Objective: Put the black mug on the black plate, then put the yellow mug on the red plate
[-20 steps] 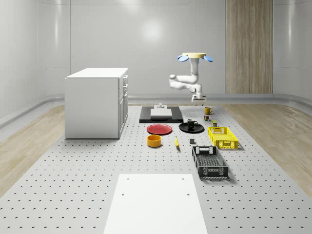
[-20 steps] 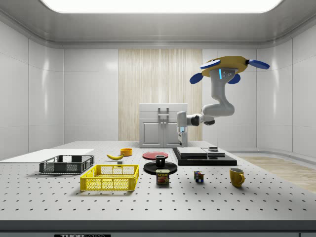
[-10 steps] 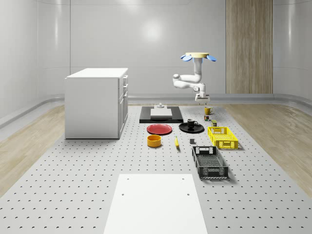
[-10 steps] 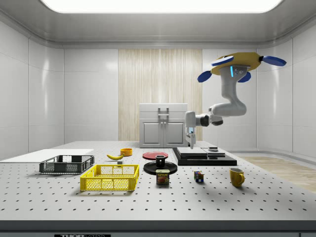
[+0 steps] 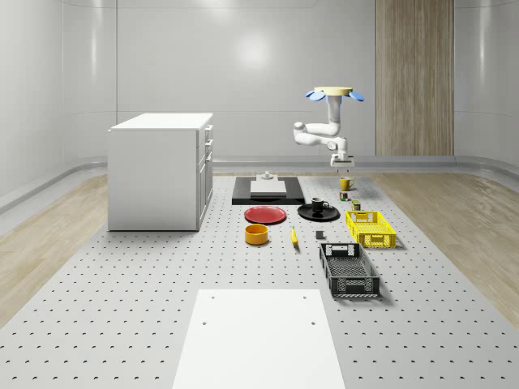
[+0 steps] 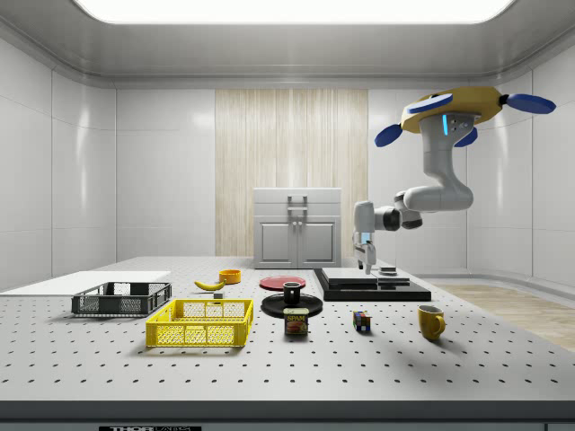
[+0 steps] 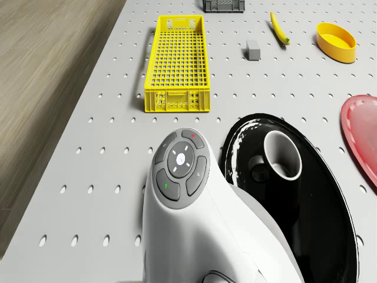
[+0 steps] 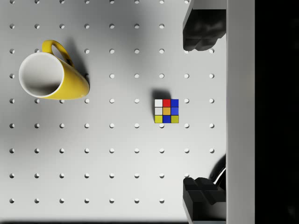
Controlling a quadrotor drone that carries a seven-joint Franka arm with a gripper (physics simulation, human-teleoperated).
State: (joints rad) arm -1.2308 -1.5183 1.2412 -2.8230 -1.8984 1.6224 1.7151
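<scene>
Hovering in air, upper right of centre in whole-scene view: drone (image 5: 332, 92), over far end of table (image 5: 122, 308). Arm bent down-right, gripper (image 5: 341, 166) hanging high above Rubik's cube, not touching. Black mug (image 5: 317, 204) upright on black plate (image 5: 303, 212), right of centre; red plate (image 5: 265, 215) just left of it, bare. Yellow basket (image 5: 371, 228) and black basket (image 5: 349, 270) lower right; white cabinet (image 5: 158, 170) at left.

Side view: drone (image 6: 454, 106) at upper right, airborne. Gripper (image 6: 367, 265) right of centre, pointing down, in front of black slab (image 6: 373, 289), well above tabletop. Yellow mug (image 6: 430, 321) upright at lower right, alone on table, apart from both plates. Rubik's cube (image 6: 362, 321) btwn mug and can (image 6: 296, 322). Black mug (image 6: 292, 292) on black plate (image 6: 272, 306) at centre; red plate (image 6: 281, 282) behind it.

Drone view: white arm (image 7: 200, 224) in foreground w/ round button pad. Black mug (image 7: 281, 156) standing on black plate (image 7: 330, 236), beside arm. Edge of red plate (image 7: 360, 130) next to black plate. Beyond: yellow basket (image 7: 177, 65), banana (image 7: 279, 28), yellow bowl (image 7: 336, 41).

Wrist view: looking straight down at perforated table. Gripper (image 8: 200, 114) w/ 2 fingers (image 8: 201, 30) spread wide, clamped on nothing. Cube (image 8: 167, 111) below, roughly level w/ gap btwn fingers. Yellow mug (image 8: 51, 77) off to 1 side of cube, well apart from fingers, mouth up, handle showing.
</scene>
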